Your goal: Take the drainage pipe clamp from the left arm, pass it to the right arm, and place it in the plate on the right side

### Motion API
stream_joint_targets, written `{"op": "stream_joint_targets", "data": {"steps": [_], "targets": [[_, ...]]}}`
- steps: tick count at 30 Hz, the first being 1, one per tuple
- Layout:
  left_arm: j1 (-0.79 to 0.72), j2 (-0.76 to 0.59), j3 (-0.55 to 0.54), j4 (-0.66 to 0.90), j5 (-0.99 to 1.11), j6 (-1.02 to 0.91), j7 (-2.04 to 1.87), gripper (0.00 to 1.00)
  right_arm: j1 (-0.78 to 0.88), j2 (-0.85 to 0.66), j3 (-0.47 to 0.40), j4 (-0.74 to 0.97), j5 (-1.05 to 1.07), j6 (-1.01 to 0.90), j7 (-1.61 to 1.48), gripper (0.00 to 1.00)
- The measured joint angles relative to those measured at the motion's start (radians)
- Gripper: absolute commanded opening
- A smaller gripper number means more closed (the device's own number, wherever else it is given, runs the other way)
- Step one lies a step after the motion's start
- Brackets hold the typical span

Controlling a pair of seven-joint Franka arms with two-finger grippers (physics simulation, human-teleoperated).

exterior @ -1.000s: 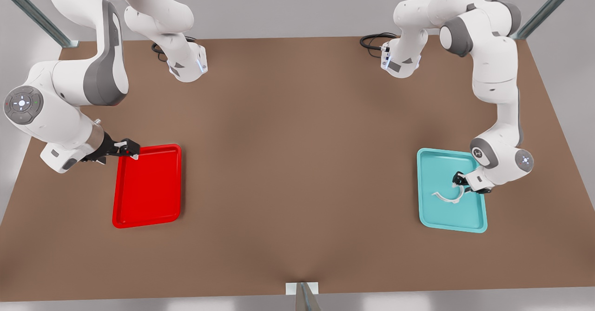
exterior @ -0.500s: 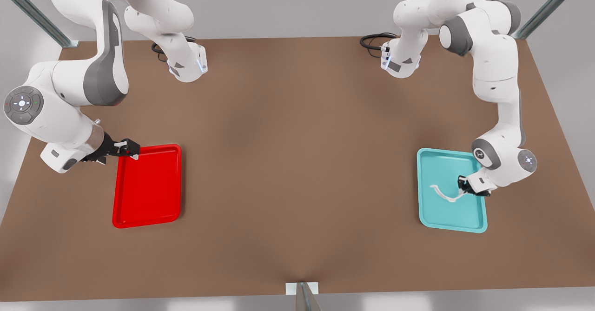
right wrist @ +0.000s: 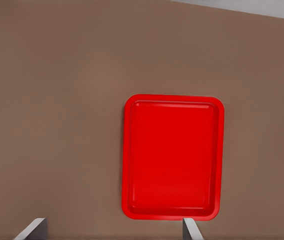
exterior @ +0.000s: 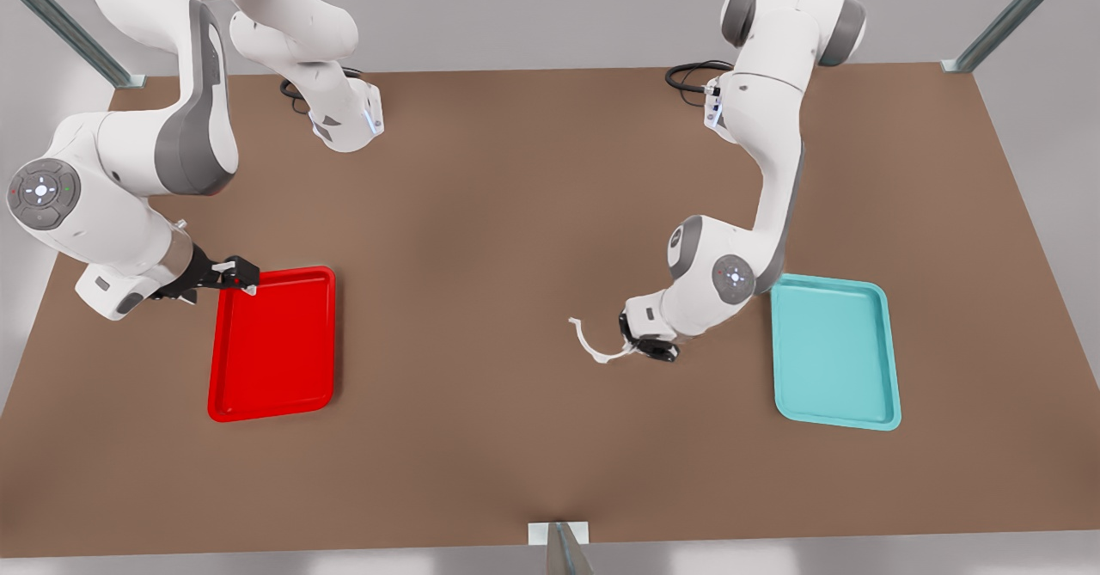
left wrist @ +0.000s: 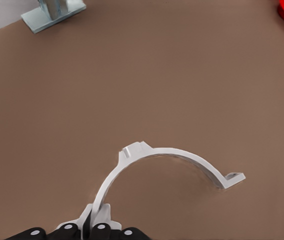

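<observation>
Nearest you in the front view, a small metal bracket sits at the table's front edge. Just beyond it, over the bare brown middle of the table, your left gripper has its fingers pinched shut on one end of the drainage pipe clamp — the left wrist view shows the white half-ring arching away from the black fingertips, its far tab free in the air and the grasped tab clamped between the pads. Whether the clamp's free end touches the tabletop or hangs just above it you can't quite settle from these angles; it reads as slightly lifted. The clamp lies between the two trays, nearer the cyan tray, which sits to the front view's right of the left arm's wrist. Across the table, at the front view's left, the plate lies flat, and your right gripper waits at its far corner, just over the rim. Its fingers stand apart with nothing between them — in the right wrist view the two grey fingertips show at the bottom edge, one to the left of the red plate and the other just below it. Farthest back, both arm bases are bolted near the table's rear edge, with a black cable looped beside the left arm's base.
</observation>
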Motion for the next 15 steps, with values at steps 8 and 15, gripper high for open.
{"op": "stream_joint_targets", "data": {"steps": [8,15], "targets": [[-0.109,0.048,-0.03,0.107,-0.018,0.007,-0.358,0.21,0.12,0.27,0.173,0.274,0.0,0.078,0.043,1.0],[-0.125,0.048,-0.03,0.104,-0.001,0.017,-0.553,0.21,0.253,0.31,0.185,0.294,0.003,0.134,0.144,1.0]]}}
